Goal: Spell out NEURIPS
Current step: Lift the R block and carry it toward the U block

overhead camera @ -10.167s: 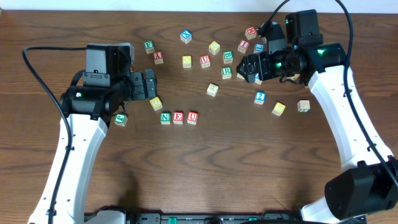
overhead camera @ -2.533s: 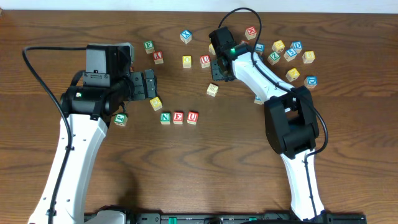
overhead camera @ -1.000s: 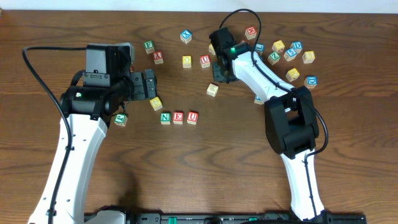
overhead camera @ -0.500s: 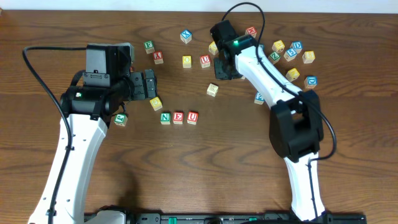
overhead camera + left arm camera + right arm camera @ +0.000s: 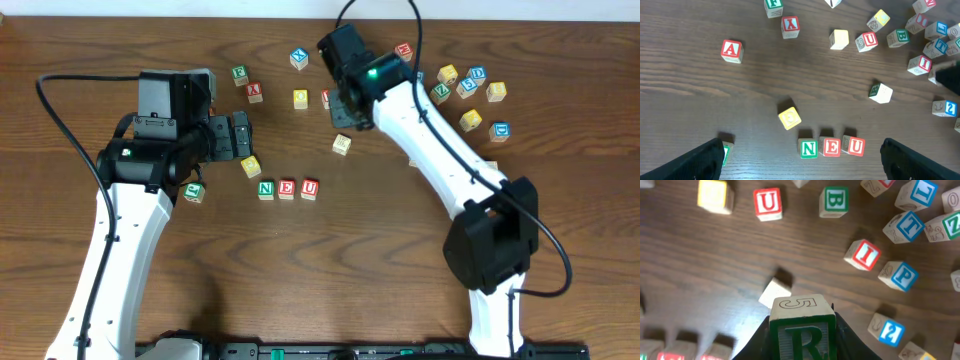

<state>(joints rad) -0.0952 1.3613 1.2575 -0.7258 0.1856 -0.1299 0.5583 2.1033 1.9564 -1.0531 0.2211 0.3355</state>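
My right gripper (image 5: 802, 336) is shut on a green R cube (image 5: 802, 329), held above the table; its top face shows a 5. In the overhead view that gripper (image 5: 352, 106) hangs over the scattered cubes and hides the R. The N (image 5: 266, 189), E (image 5: 287, 188) and U (image 5: 310, 188) cubes stand in a row, also seen as N (image 5: 808, 148), E (image 5: 832, 146), U (image 5: 855, 145). A red I cube (image 5: 862, 254) and a blue P cube (image 5: 900, 276) lie to the right. My left gripper (image 5: 240, 137) is open and holds nothing, left of the row.
A second red U cube (image 5: 767, 202) and a green B cube (image 5: 834, 201) lie beyond the R. A pale cube (image 5: 342, 144) sits just below my right gripper. A yellow cube (image 5: 251, 166), a green cube (image 5: 194, 190) and a red A cube (image 5: 254, 92) lie near my left gripper.
My right arm has risen and swung toward the upper left, still shut on the R cube. The left arm and the N, E, U row have not moved.
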